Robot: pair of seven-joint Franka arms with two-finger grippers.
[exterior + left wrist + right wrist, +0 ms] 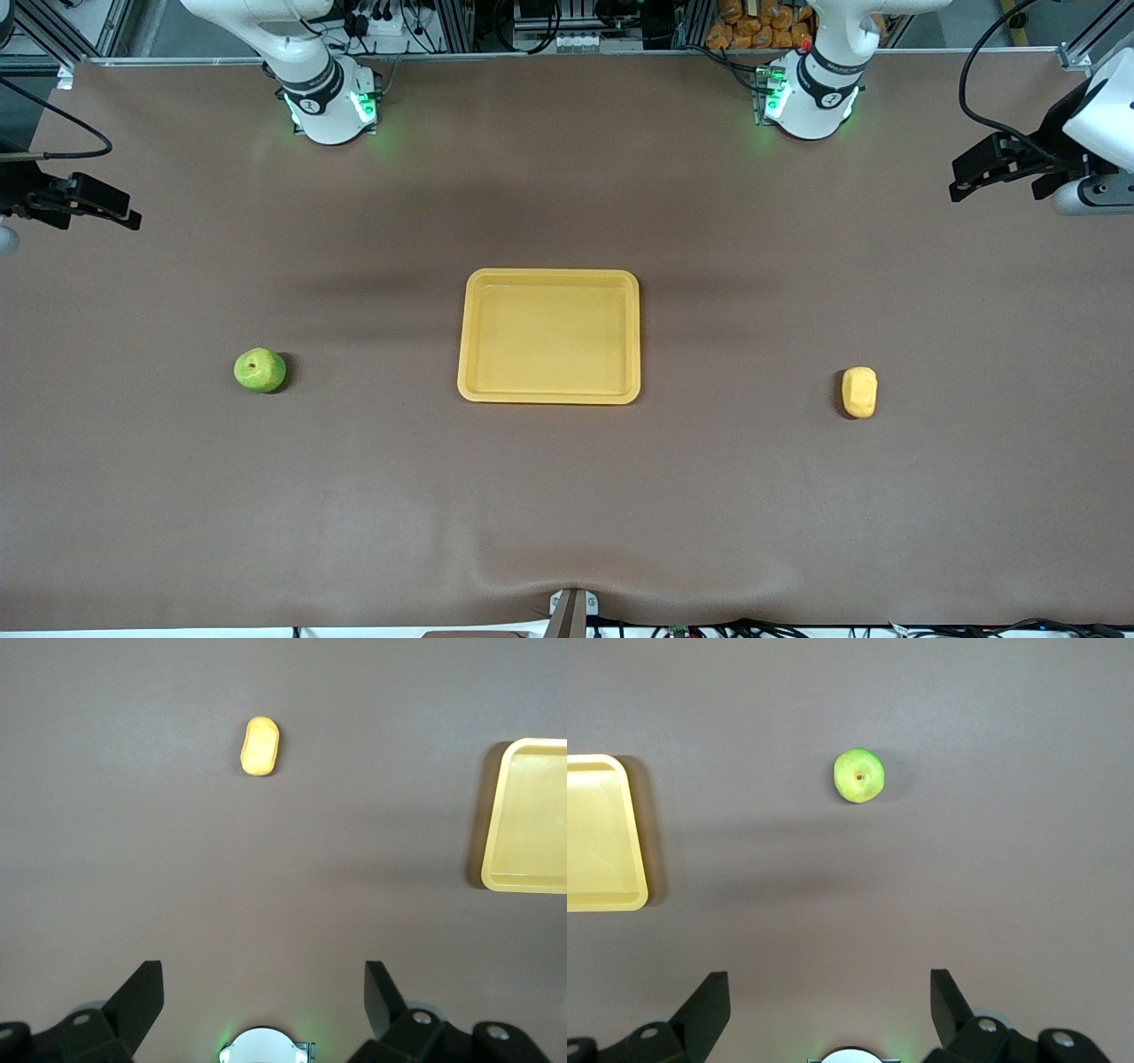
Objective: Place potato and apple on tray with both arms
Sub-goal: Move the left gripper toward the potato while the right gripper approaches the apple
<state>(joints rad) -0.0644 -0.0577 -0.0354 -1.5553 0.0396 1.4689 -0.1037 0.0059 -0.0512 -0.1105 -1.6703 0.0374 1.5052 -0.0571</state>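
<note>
The yellow-orange tray (pixel 549 337) lies empty at the middle of the table. The green apple (pixel 260 369) sits on the table toward the right arm's end, apart from the tray. The yellow potato (pixel 859 392) lies toward the left arm's end, also apart from the tray. My right gripper (pixel 106 206) hangs open and empty high over its end of the table. Its wrist view shows its gripper (pixel 828 988), the apple (pixel 859 775) and a tray edge (pixel 598 833). My left gripper (pixel 974 173) hangs open and empty over its end. Its wrist view shows its gripper (pixel 263 983), the potato (pixel 260 746) and the tray (pixel 532 815).
The brown table mat (pixel 567 496) covers the whole table. The two arm bases (pixel 330 102) (pixel 811 93) stand along the table edge farthest from the front camera. A small bracket (pixel 571 611) sits at the nearest edge.
</note>
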